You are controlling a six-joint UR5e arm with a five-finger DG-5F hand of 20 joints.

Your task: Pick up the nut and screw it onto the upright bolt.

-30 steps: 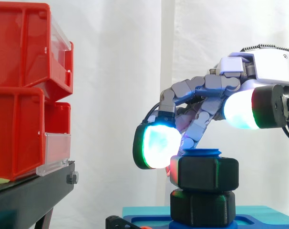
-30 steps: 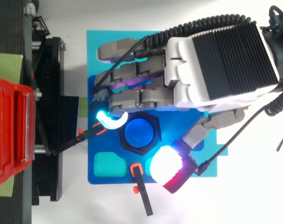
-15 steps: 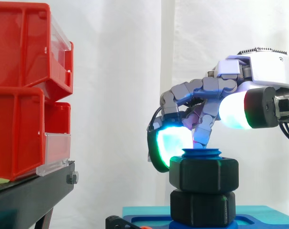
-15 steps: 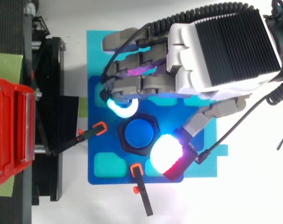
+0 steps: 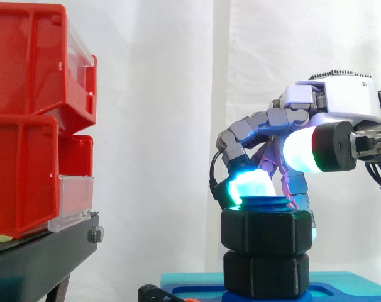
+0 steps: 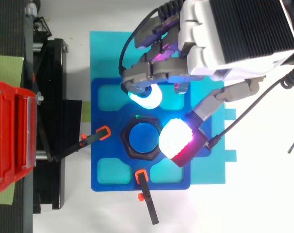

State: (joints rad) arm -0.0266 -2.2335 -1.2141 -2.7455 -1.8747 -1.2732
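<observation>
Where nut (image 5: 266, 229) rings bolt (image 6: 143, 138), the shank is hidden.

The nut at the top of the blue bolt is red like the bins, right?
Not quite. The nut at the top of the blue bolt is black, not red. The side view shows this. Only the bins are red.
</observation>
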